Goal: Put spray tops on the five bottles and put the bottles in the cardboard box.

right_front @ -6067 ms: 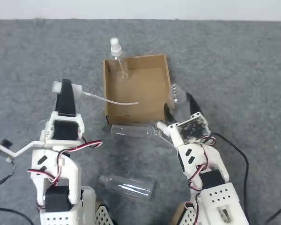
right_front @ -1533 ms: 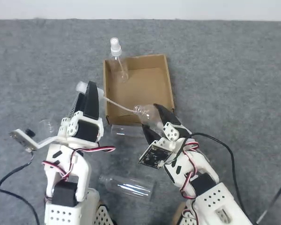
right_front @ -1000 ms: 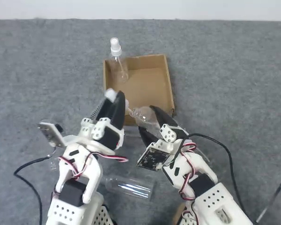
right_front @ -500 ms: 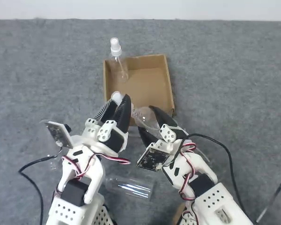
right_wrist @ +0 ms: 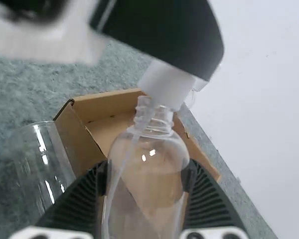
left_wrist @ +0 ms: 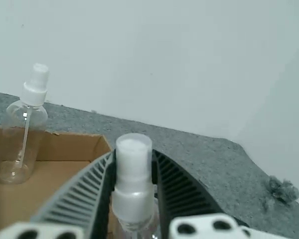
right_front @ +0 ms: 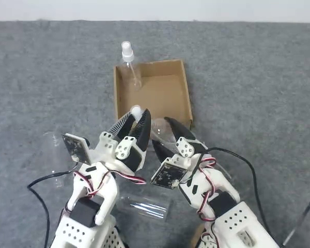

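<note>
Left jaws: closed narrowly on the white spray top, gripped at its sides, just below centre of the high view.
Right jaws: clamped round the body of a clear bottle, immediately right of the left jaws.
Held bottle: lifted off the counter, long axis tilted, neck aimed up toward the spray top and the near wall of the cardboard box.
Key relation: in the right wrist view the spray top was seen at the mouth of the bottle, its dip tube already down inside; the collar looked slightly skewed to the neck. Whether it was seated could not be told.
Step judged: capping; collar to be squared on the neck and pressed or turned home by the left arm.
Box: upper centre, one capped bottle upright in its far left corner.
Remaining: an uncapped bottle lay on its side between the arm bases.
</note>
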You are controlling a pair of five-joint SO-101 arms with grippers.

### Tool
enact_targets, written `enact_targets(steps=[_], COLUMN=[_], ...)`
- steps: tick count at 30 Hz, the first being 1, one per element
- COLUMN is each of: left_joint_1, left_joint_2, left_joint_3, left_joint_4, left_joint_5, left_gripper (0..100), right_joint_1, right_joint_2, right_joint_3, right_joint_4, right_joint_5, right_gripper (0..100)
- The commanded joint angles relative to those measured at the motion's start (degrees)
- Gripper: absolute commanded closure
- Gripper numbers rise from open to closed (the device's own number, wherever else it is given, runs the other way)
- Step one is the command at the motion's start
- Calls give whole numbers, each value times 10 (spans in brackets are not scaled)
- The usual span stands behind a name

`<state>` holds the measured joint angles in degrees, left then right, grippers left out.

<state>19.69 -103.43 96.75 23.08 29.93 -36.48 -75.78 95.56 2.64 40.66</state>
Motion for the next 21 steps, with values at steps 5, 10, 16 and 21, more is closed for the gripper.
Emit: enact_targets(steps=[5,10,16,21], left_joint_1=[-11,-12,-13,-21], left_joint_2=[-11,-11,-11,-11], left_joint_3=[-7,-5,-7,-11], left_joint_4=[-16,-15,-15,-16], left_joint_5=[-4,-4,-3,18], left_gripper=[880,803,803,802], right_joint_1=[-3,-2,-1,-1], right_joint_2=[-15,-15,-15,-15], right_joint_3=[13,12,11,11], right_joint_4=[-3,-3,-3,-4], right_joint_5=[-6,-6,-6,-6], right_gripper=[981,981,981,981])
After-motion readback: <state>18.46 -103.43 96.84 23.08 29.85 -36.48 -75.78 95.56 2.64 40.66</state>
